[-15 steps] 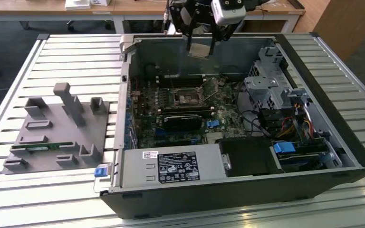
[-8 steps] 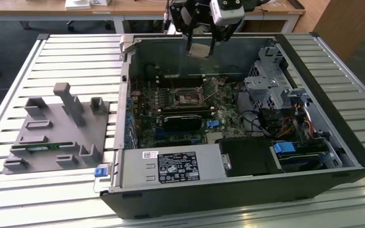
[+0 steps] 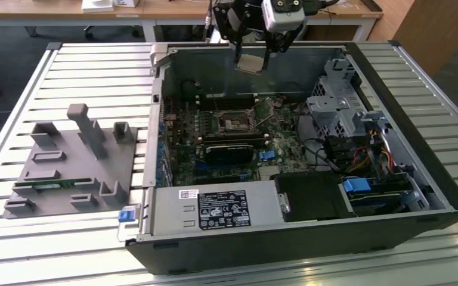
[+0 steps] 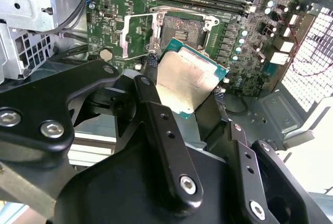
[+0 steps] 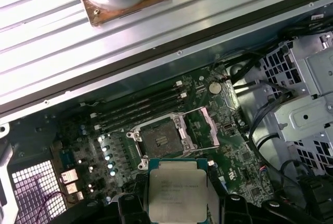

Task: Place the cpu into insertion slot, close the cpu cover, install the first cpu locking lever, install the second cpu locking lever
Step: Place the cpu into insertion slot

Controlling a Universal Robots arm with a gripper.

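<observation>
Pinching the cpu (image 5: 177, 190) by two opposite edges, the gripper (image 4: 185, 78) holds it slightly canted, well above the motherboard (image 5: 234, 151): a flat square, matte silvery-tan lid on a green rim. In the exterior view the open socket (image 3: 233, 122) lies at about six o'clock from the chip, thin silvery cpu cover (image 4: 138, 37) swung open beside it. Risks, I judge: smooth edges slipping from the pads, or a canted landing bending the fine contacts.
</observation>
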